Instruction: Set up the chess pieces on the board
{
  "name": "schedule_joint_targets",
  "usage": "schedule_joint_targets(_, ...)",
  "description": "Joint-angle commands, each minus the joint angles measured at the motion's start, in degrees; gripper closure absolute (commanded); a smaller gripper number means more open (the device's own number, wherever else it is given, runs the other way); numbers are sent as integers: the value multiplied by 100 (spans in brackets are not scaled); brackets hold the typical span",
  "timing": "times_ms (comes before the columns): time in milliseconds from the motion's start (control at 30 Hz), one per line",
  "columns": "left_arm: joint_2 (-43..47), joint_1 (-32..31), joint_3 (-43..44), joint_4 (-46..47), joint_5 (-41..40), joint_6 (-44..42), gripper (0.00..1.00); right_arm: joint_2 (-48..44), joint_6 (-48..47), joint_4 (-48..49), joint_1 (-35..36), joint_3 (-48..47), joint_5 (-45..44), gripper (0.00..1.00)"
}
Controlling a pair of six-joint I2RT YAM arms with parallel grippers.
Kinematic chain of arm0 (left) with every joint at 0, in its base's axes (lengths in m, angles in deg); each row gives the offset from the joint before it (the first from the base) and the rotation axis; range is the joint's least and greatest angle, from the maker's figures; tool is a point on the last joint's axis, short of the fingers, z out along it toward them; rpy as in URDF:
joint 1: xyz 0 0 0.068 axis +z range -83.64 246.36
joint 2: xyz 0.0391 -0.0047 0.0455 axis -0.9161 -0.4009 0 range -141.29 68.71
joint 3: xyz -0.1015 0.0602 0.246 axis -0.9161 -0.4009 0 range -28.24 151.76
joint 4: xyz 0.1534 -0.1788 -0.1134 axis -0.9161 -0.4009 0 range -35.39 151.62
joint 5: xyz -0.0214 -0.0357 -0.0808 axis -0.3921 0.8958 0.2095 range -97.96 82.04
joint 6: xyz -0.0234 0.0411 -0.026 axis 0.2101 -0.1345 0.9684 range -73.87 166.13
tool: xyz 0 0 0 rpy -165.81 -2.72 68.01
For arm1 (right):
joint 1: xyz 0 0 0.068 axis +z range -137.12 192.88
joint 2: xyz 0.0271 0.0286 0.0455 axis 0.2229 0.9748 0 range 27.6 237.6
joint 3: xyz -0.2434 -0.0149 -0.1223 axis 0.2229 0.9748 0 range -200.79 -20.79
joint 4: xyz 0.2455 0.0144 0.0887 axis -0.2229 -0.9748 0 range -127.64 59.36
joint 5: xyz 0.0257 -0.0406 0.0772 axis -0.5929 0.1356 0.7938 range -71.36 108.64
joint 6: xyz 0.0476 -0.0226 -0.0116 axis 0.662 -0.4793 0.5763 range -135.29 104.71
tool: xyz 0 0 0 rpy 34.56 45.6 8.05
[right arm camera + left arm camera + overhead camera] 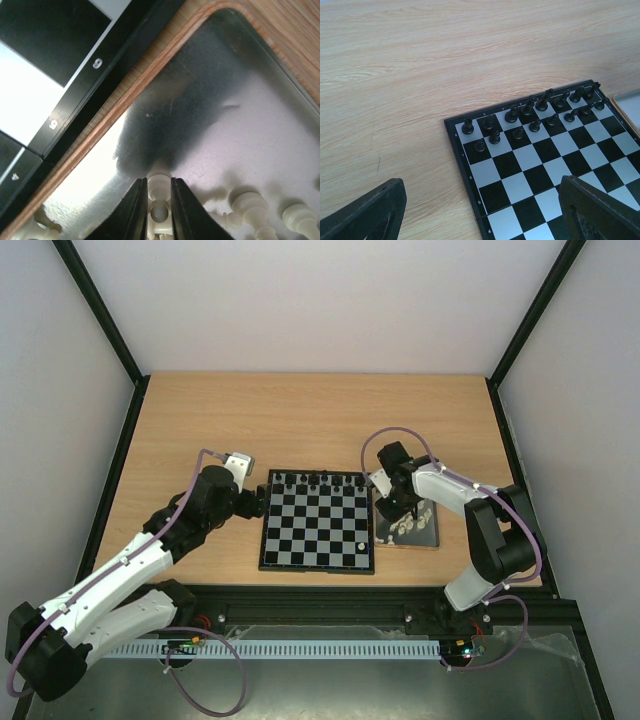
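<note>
The board (317, 525) lies mid-table, with black figures (318, 480) along its far rows and one cream-white piece (362, 548) near its near right corner. My right gripper (393, 512) is over the metal tray (432, 532) beside the board's right edge. In the right wrist view it (159, 192) is shut on a cream-white chess piece (159, 186) just above the tray floor (225, 125). More white pieces (250, 205) lie loose there. My left gripper (252, 502) is open and empty at the board's left edge (465, 165); its fingers (592, 210) straddle that edge.
Black figures (535, 112) fill the two far rows in the left wrist view. The tray has a raised wooden rim (165, 55) next to the board's black border (100, 85). A black frame rail (330, 592) runs along the table's near edge.
</note>
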Motion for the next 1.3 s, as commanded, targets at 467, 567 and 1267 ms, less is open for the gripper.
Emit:
schedule_joint_targets(467, -94, 8, 40, 103, 63, -21, 13, -420, -52, -738, -6, -217, 75, 94)
schedule_joint_targets(567, -125, 6, 41, 103, 33, -42, 13, -691, -71, -825, 11, -315, 168, 95)
schedule_joint_targets(1267, -155, 56, 50, 76, -50, -38, 13, -969, -846, -999, 2505, -138, 1108, 94)
